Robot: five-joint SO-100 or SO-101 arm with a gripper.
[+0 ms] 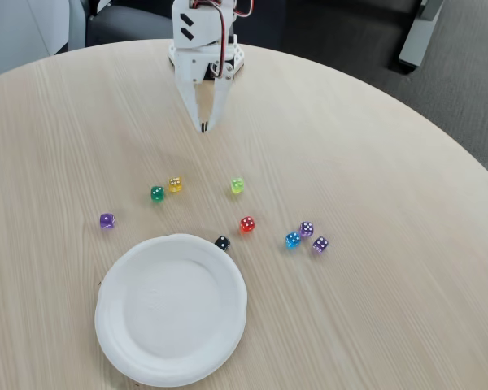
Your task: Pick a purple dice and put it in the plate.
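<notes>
Purple dice [106, 220] sits alone on the table [374, 162], left of the other dice, up-left of the plate [172, 307] and apart from its rim. It's a cube, so no long axis; it sits flat, turned slightly so a corner faces the camera, white pips on the faces. Plate is white, round, raised rim, near the front edge of the view, nothing in it.

Claw [203, 127] hangs at the far side of the table, tips pointing down toward the surface, fingers fully shut, holding nothing. Well apart from the purple dice.

Other dice: green die [157, 193] and yellow die [175, 184] just beside each other, lime die [237, 185], red die [247, 224], black die [222, 243] touching or almost touching the plate rim, blue die [293, 240] next to two paler lilac dice [313, 236].

Table is round, light wood grain. Dark carpeted floor [464, 97] behind on the right; grey chair [32, 24] parts at the upper left.
</notes>
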